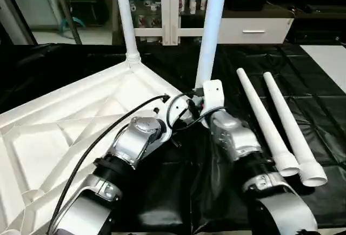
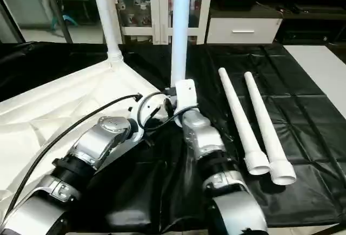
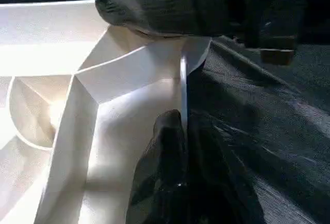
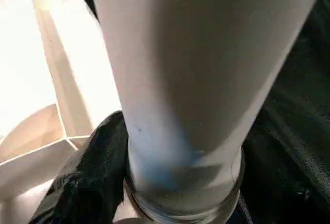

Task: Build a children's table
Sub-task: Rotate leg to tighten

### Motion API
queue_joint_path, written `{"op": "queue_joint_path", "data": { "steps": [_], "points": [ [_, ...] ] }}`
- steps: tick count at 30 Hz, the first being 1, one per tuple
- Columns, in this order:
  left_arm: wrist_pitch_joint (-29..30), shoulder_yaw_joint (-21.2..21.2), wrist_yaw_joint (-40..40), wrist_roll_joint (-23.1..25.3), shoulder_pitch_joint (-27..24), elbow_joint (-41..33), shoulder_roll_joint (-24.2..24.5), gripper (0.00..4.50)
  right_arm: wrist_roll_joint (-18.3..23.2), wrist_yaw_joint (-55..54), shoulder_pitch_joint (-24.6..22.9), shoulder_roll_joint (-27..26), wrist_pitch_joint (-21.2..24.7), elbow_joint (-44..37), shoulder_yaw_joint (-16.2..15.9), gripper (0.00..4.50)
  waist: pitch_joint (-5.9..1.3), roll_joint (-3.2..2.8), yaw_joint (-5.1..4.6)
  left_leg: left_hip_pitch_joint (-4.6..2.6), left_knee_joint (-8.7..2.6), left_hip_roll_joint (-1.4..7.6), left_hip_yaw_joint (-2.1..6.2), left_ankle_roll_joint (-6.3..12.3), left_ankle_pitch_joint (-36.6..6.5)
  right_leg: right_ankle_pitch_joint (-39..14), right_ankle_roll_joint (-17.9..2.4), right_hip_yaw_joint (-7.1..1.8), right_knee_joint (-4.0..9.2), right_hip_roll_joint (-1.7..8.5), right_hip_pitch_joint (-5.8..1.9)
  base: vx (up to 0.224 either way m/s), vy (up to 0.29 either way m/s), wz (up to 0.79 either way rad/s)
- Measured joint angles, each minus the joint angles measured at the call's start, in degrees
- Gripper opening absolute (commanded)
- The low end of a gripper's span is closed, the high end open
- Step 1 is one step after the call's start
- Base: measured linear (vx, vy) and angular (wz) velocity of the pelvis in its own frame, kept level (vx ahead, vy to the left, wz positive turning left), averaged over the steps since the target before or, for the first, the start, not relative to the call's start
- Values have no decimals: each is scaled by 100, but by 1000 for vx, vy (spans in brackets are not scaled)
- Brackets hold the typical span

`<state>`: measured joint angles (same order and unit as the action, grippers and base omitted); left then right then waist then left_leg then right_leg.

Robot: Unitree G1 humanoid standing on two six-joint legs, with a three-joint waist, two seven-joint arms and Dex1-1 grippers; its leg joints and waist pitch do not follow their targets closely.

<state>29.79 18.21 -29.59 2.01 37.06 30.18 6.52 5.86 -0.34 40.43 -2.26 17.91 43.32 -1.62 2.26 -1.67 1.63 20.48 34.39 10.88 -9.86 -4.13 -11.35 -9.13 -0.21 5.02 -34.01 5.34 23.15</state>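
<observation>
Both grippers at the near corner of the upturned tabletop, a leg upright in the right one

The white tabletop lies underside up on the black sheet, its ribs showing; one leg stands in the far corner socket; a second leg stands upright at the corner nearest the arms; the right gripper has its black fingers parted around the base of that leg, one pressed against its collar; the left gripper is pinched on the thin edge wall of the tabletop beside that corner, fingers nearly together with the wall between them; two more legs lie side by side on the sheet to the right, touching at their flared ends, well apart from the tabletop.
</observation>
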Motion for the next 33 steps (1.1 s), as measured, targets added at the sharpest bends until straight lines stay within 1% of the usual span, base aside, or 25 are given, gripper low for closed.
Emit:
{"op": "queue_joint_path", "data": {
  "steps": [2, 3, 4, 5, 6, 7, 9, 10, 11, 12, 14, 15, 18, 20, 21, 23, 26, 27, 28, 29, 30, 31, 33],
  "points": [
    [-85, 7, -1, 13, 23, 80, 0, 0, -22, -17, 13, -22, -154, 109, 4, 272, 0, -8, -1, -1, 0, 0, 0, 0, 0, 0, 0, 0, 0, 0, 0, 0, 0, 0],
    [-135, 16, -3, 20, 33, 114, 5, 0, -46, 8, 15, -13, -246, 149, 6, 272, 3, -24, -1, -1, 0, -1, 1, 0, 0, 1, 0, 0, -1, 0, -1, 0, 0, 0],
    [-192, 27, -9, 29, 44, 148, 16, 0, -62, 69, 8, 16, -348, 182, 11, 307, 10, -39, -2, -1, -1, -1, 0, 0, 0, 1, 1, 0, 0, 0, 0, 0, 0, 0],
    [-283, 57, -35, 39, 85, 230, 22, 0, -67, 157, -34, 61, -418, 162, 10, 307, 11, -41, 9, 2, -5, -1, 0, 0, 0, 1, 1, 0, 0, 0, 0, 0, 0, 0],
    [-367, 89, -65, 53, 114, 294, 20, 0, -69, 228, -77, 105, -471, 130, 8, 342, 12, -41, 19, 6, -10, -1, 0, 0, 0, 1, 2, 0, 0, 0, 1, 0, 0, 0],
    [-439, 115, -105, 61, 146, 356, 11, 0, -87, 280, -189, 145, -475, -26, -3, 342, 12, -41, 32, 10, -21, 0, -2, 0, 0, 0, 3, -1, 0, 0, 1, 0, 0, 0],
    [-574, 106, -96, 121, 176, 444, 33, 0, -124, 397, -359, 185, -450, -300, -70, 344, 12, -41, 22, 14, -29, 3, -3, 0, 0, 0, 5, -2, -1, -3, 4, 0, 0, 0],
    [-671, 106, -109, 163, 183, 490, 59, 0, -141, 474, -560, 260, -415, -634, -167, 370, 12, -42, 22, 17, -33, 7, 1, 1, 1, -1, 7, 3, 0, -4, 4, 0, 0, 0],
    [-729, 106, -132, 177, 182, 503, 81, 0, -170, 520, -664, 311, -405, -787, -216, 370, 13, -43, 21, 17, -36, 7, 1, 0, 1, -2, 9, 3, 0, -5, 5, 0, 0, 0],
    [-786, 108, -143, 201, 184, 529, 80, 0, -192, 571, -761, 373, -347, -969, -270, 381, 13, -47, 22, 17, -39, 6, 1, 0, 1, -3, 11, 3, 0, -5, 6, 0, 0, 0],
    [-1005, 136, -211, 249, 218, 658, 72, 0, -187, 712, -1103, 533, -160, -1611, -338, 381, 10, -54, 39, 19, -44, 6, -1, 1, 1, -8, 19, 4, 5, -4, 5, 0, 0, 0],
    [-1095, 141, -230, 263, 238, 722, 63, 0, -180, 752, -1197, 578, -77, -1795, -337, 381, 9, -59, 33, 17, -44, 4, -2, 1, 1, -8, 20, 0, 5, -4, 5, 0, 0, 0],
    [-1583, 200, -311, 343, 397, 1139, 54, 0, -155, 945, -1697, 854, 194, -2720, -335, 381, 12, -88, 46, 24, -49, 1, -2, 1, 1, -10, 23, -2, 22, -3, 1, 0, 0, 0],
    [-2081, 270, -379, 457, 503, 1484, 52, 0, -137, 1055, -1995, 1003, 327, -3184, -338, 381, 10, -104, 58, 32, -52, 0, -1, 2, 1, -11, 25, -3, 29, -2, 0, 0, 0, 0],
    [-2277, 305, -395, 502, 546, 1606, 53, 0, -140, 1101, -2100, 1047, 372, -3334, -343, 381, 8, -111, 60, 38, -56, 1, -1, 2, 1, -11, 26, -2, 35, -2, 0, 0, 0, 0],
    [-2642, 370, -409, 609, 598, 1797, 42, 0, -165, 1137, -2225, 1088, 457, -3523, -371, 381, 11, -147, 61, 53, -61, 1, -2, 7, 4, -8, 30, -3, 45, -2, 1, 0, 0, 0],
    [-2956, 426, -358, 713, 644, 1974, -28, 0, -175, 1073, -2251, 1026, 606, -3648, -383, 381, 9, -176, 65, 62, -61, 1, -4, 14, 9, -8, 31, -4, 49, 1, 2, 0, 0, 0],
    [-2999, 422, -333, 719, 660, 2020, -53, 59, -175, 1066, -2248, 1016, 659, -3675, -383, 388, 7, -178, 65, 63, -61, 0, -5, 14, 9, -8, 31, -4, 52, 2, 2, 0, 0, 0],
    [-3118, 346, -275, 683, 670, 2087, -83, 59, -176, 1057, -2249, 1017, 719, -3706, -381, 388, 9, -178, 63, 66, -59, 0, -5, 15, 9, -9, 33, -4, 53, 2, 2, 0, 0, 0],
    [-3326, 194, -197, 577, 665, 2099, -144, 64, -178, 1045, -2249, 1022, 782, -3742, -376, 388, 22, -159, 65, 77, -55, 3, -4, 17, 11, -9, 33, -2, 54, 1, 8, 0, 0, 0],
    [-3463, 52, -141, 454, 679, 2079, -203, 77, -178, 1035, -2249, 1019, 841, -3777, -375, 388, 37, -127, 62, 81, -55, 5, -3, 19, 12, -9, 32, 1, 55, 1, 9, 0, 0, 0],
    [-3583, -71, -83, 362, 734, 2070, -263, 77, -177, 1044, -2248, 1018, 909, -3835, -379, 388, 51, -89, 54, 84, -48, 7, -3, 22, 15, -5, 26, 1, 55, 0, 10, 0, 0, 0],
    [-3715, -192, 16, 268, 808, 2053, -271, 103, -176, 1083, -2238, 1018, 957, -3894, -394, 388, 56, -59, 27, 87, -43, 7, -4, 27, 23, 0, 17, -2, 56, 0, 10, 0, 0, 0]
  ]
}}
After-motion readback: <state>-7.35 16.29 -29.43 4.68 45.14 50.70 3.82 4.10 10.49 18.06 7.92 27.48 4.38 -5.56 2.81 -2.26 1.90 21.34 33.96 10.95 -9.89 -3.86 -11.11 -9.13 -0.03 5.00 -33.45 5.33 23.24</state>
